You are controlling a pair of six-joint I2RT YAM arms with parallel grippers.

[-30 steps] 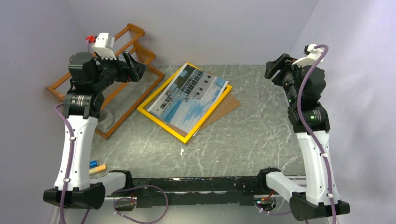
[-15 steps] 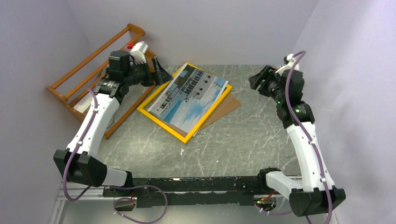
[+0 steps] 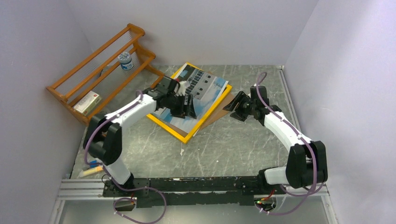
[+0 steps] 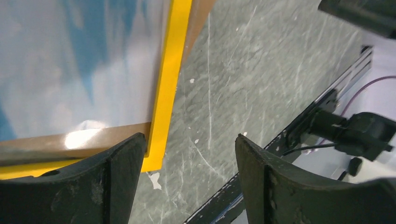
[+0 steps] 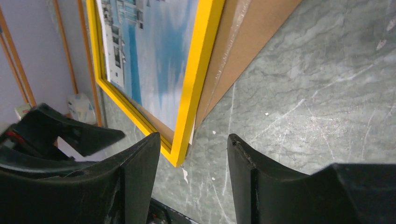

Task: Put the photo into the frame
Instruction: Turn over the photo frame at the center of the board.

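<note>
Jaws of the left gripper (image 4: 187,179) stand spread with nothing between them, hanging over the near corner of the frame (image 4: 168,84) and the bare table (image 4: 243,93) beside it. From above, this gripper (image 3: 189,106) sits low over the lower half of the photo (image 3: 205,86); contact cannot be told. Its white forearm slants up from a bent elbow at centre left. The right gripper (image 5: 194,184) is likewise spread and empty, aimed at the yellow border (image 5: 201,74). Seen from overhead it (image 3: 232,103) hovers just beside the right corner of the hardboard panel (image 3: 225,109), its forearm stretched up and left from an elbow at lower right. The photo lies face up across the frame (image 3: 164,125) at centre, skewed, its upper right corner overhanging the border; the panel lies under the frame.
</note>
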